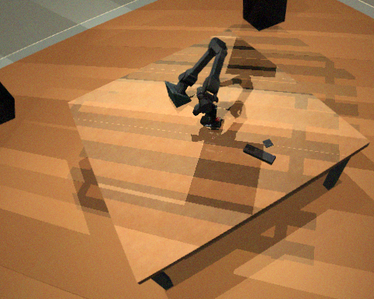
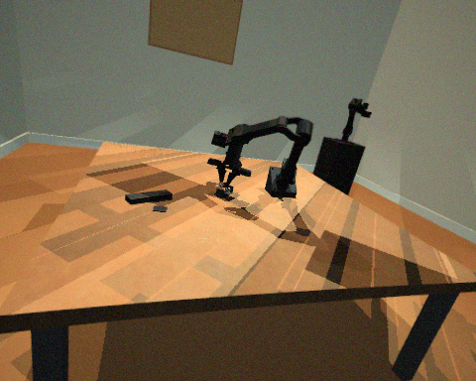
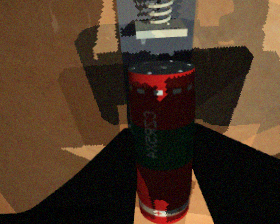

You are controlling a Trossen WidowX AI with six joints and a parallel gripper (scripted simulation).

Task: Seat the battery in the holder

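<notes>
The battery (image 3: 162,112) (image 1: 218,120) is red with a dark green band. My gripper (image 3: 160,135) (image 1: 212,121) (image 2: 224,184) is shut on it, one black finger on each side. The holder (image 3: 185,10) (image 2: 224,192) is grey-blue and stands on the table under the gripper. Its coiled spring (image 3: 158,10) with a pale end plate (image 3: 162,33) is at the top of the wrist view. The battery's dark flat end faces the plate, with a gap between them in that view. Its plus-marked end is at the bottom of the view. The lip and the battery's underside are hidden.
A long black block (image 1: 259,153) (image 2: 149,196) and a small dark square (image 1: 268,143) (image 2: 160,208) lie together on the table, away from the holder. The arm's base (image 1: 177,96) (image 2: 282,185) stands near the holder. Another arm on a black pedestal (image 2: 338,161) is beyond the table.
</notes>
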